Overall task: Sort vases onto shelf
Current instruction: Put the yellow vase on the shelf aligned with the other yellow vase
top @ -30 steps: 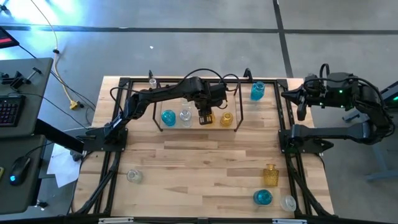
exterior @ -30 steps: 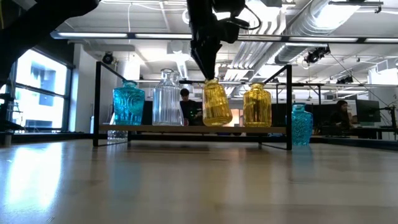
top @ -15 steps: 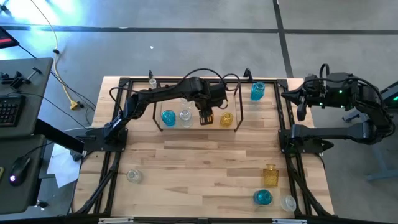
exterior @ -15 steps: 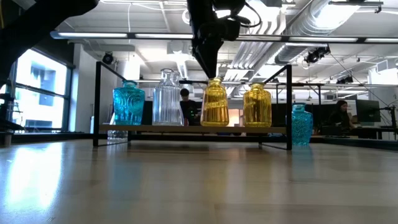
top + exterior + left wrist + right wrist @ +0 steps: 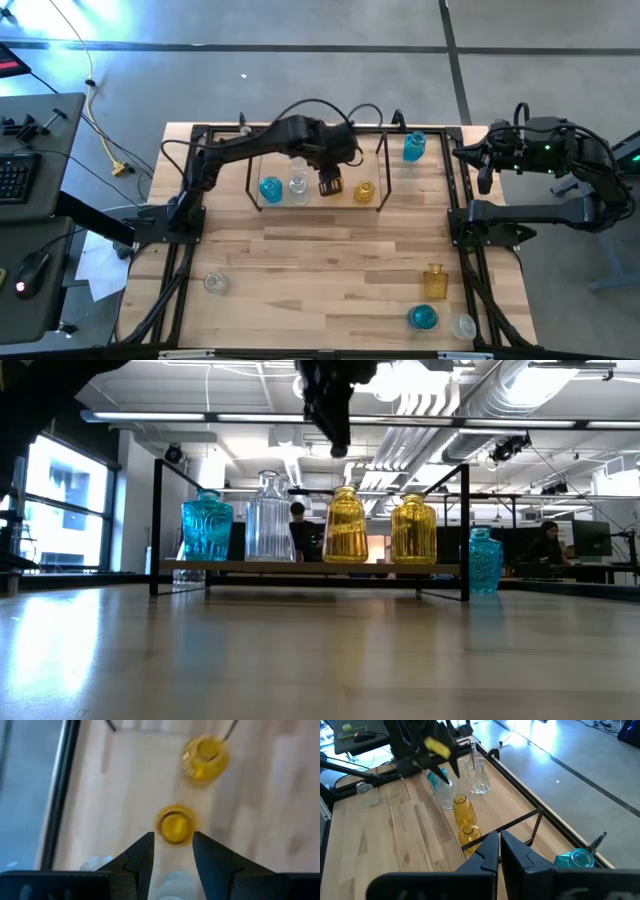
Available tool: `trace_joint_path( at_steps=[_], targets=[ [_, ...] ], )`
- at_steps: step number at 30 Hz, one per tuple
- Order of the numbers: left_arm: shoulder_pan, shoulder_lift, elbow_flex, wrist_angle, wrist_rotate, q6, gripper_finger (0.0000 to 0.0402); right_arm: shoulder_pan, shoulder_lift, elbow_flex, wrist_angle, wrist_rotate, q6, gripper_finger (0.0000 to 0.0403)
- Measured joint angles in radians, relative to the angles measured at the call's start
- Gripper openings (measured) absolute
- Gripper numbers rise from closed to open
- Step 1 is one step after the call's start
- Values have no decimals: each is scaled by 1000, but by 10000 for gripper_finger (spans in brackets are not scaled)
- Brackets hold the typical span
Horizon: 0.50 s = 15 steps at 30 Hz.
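Observation:
The shelf (image 5: 300, 567) holds a blue vase (image 5: 207, 527), a clear vase (image 5: 270, 518) and two amber vases, all standing upright on their bases. My left gripper (image 5: 338, 448) hangs open above the left amber vase (image 5: 345, 525), clear of its mouth (image 5: 175, 824), which shows below and between the fingertips. The other amber vase (image 5: 205, 754) stands beside it. My right gripper (image 5: 499, 851) waits shut over the table's right edge, near the far corner.
A blue vase (image 5: 414, 146) stands right of the shelf and a tall clear one (image 5: 244, 130) behind its left end. A clear vase (image 5: 214, 283) sits near left. An amber vase (image 5: 434, 282), a blue one (image 5: 422, 317) and a clear one (image 5: 462, 326) sit near right.
My left gripper has risen straight up from the left amber vase's neck and now hangs clear above it. The vase stood tilted on the shelf a second ago; it has settled upright and stays where it was.

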Motion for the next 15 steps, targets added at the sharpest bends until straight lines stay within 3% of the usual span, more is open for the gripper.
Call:
trace_joint_path(
  at_steps=[5, 9, 15],
  targets=[
    [-4, -45, 2, 33, 162, -77, 120, 0, 0, 0, 0, 2, 0, 0],
    [-30, -43, -10, 14, 170, -64, 88, 0, 0, 0, -12, 2, 0, 0],
    [-42, -42, -84, 10, 163, -32, 10, 0, 0, 0, -45, 2, 4, 0]
  ],
)
